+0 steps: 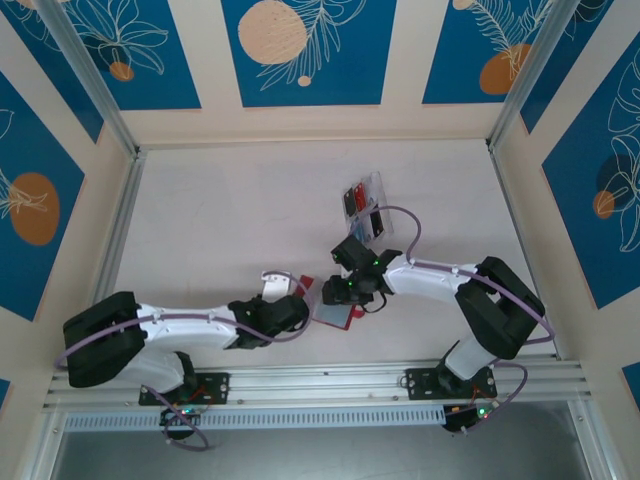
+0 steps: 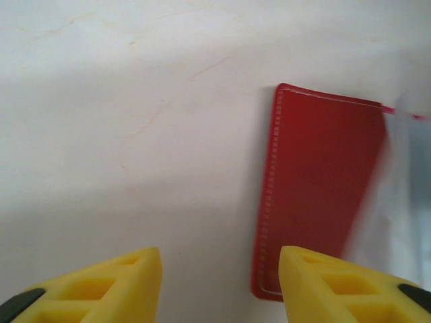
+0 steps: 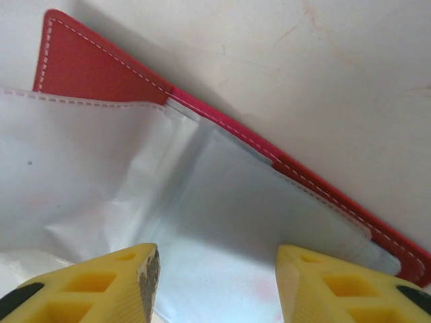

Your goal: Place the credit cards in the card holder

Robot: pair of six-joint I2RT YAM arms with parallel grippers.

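Over at the left, wide-parted yellow fingers of the left gripper, gripping nothing, poised above bare cream table. Just ahead of the right-hand one of those fingers, lying flat: a stitched outer flap of the small red leather-like card holder, its near corner close beside that tip, contact impossible to judge. Viewed from overhead, opened out near the front middle of the table, between the two grippers. Further right, spread open inside it, greyish clear sleeves, wrinkled and glossy, with the red stitched border running diagonally beyond them. Directly over those sleeves, the right gripper, yellow tips set far apart and grasping nothing; whether touching the plastic, cannot tell. Farther back and slightly to the right, well apart from the card holder, a clear plastic compartment tray with black and red flat rectangular credit cards lying in it. Between tray and card holder, blocking the straight line, the black wrist of the right arm.
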